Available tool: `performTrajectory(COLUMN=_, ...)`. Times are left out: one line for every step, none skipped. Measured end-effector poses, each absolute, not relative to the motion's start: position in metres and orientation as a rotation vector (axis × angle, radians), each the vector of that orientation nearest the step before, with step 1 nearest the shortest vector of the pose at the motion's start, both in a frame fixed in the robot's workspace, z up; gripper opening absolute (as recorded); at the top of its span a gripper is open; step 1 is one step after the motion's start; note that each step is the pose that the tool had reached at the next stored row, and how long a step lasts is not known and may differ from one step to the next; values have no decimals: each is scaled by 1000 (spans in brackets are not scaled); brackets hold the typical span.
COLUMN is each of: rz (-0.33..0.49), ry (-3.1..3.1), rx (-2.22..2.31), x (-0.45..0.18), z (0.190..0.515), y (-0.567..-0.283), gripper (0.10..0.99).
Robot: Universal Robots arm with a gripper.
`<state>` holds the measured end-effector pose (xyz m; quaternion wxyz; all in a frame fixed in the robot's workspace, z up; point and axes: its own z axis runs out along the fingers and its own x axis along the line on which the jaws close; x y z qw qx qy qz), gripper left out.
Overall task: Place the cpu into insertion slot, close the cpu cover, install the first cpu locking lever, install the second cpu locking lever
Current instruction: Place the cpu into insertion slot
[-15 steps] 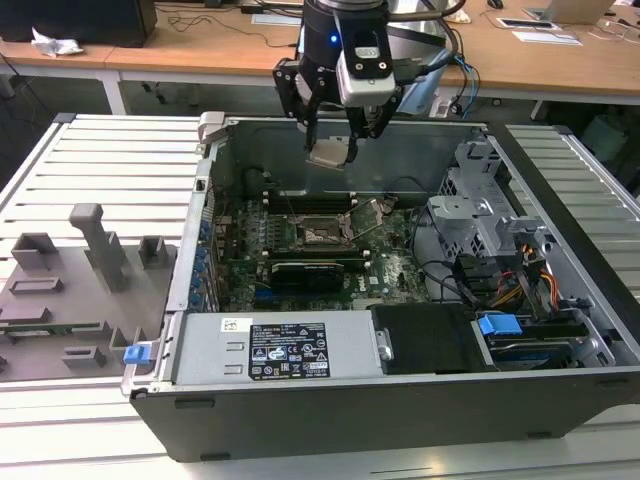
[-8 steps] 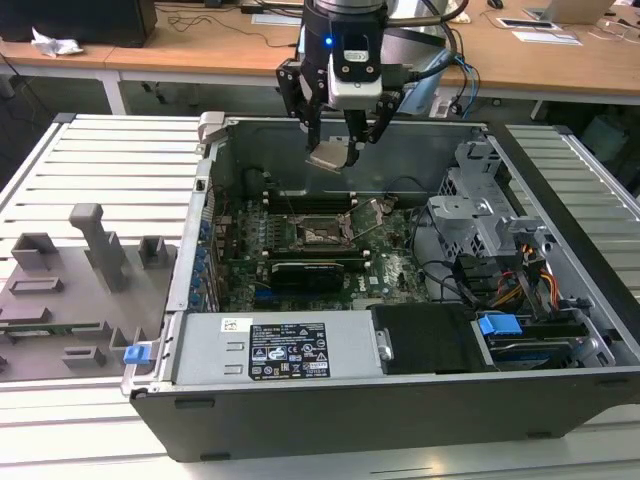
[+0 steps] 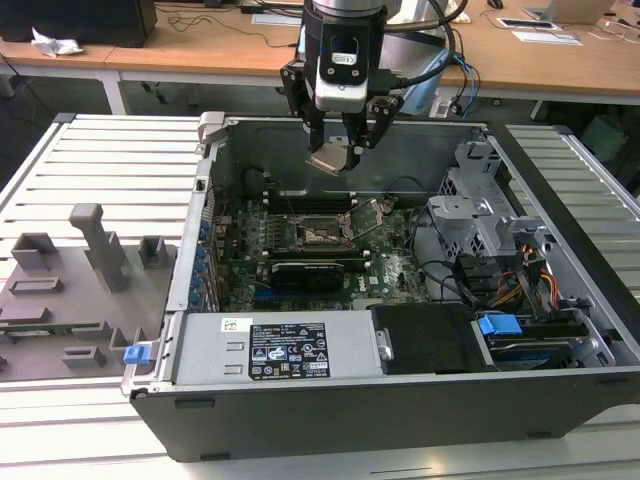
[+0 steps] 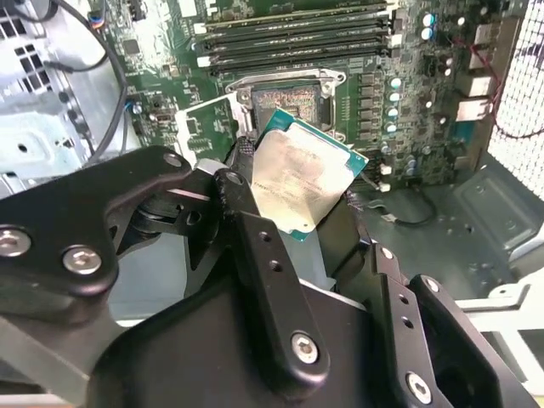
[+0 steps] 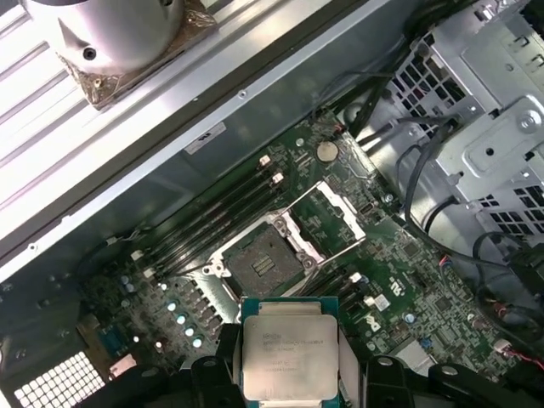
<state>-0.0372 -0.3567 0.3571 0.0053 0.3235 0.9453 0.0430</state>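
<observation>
Gripping the cpu [image 5: 289, 357] by its edges in a clamped gripper [image 3: 343, 148], above the slot [image 5: 262, 262] (cover [image 5: 343, 206] raised); probably wants levelling, squaring up.

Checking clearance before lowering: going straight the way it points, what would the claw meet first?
Probably the slot, the cpu in the claw touching first; possibly the board beside it, as depth is unclear.

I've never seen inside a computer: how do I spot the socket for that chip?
Inside the open computer case, find the green circuit board. Near its middle sits a small square dark socket ringed by silver metal, its cover swung open. The black slots beside it are long and narrow instead.
</observation>
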Motion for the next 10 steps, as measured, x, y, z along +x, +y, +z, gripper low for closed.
performTrajectory(rz=134, ry=2958, rx=1017, x=-37, z=356, y=-357, gripper=541)
performTrajectory(rz=134, ry=2957, rx=1019, x=-37, z=355, y=-357, gripper=541)
performTrajectory(rz=134, ry=2957, rx=1020, x=-37, z=354, y=-357, gripper=541)
performTrajectory(rz=133, ry=2956, rx=1021, x=-37, z=353, y=-357, gripper=541)
performTrajectory(rz=133, ry=2956, rx=1021, x=-37, z=351, y=-357, gripper=541)
performTrajectory(rz=130, ry=2955, rx=1022, x=-37, z=349, y=-357, gripper=541)
performTrajectory(rz=130, ry=2951, rx=1034, x=-37, z=349, y=-357, gripper=541)
performTrajectory(rz=129, ry=2944, rx=1051, x=-37, z=348, y=-357, gripper=541)
performTrajectory(rz=129, ry=2935, rx=1073, x=-37, z=348, y=-357, gripper=541)
performTrajectory(rz=128, ry=2923, rx=1104, x=-37, z=347, y=-357, gripper=541)
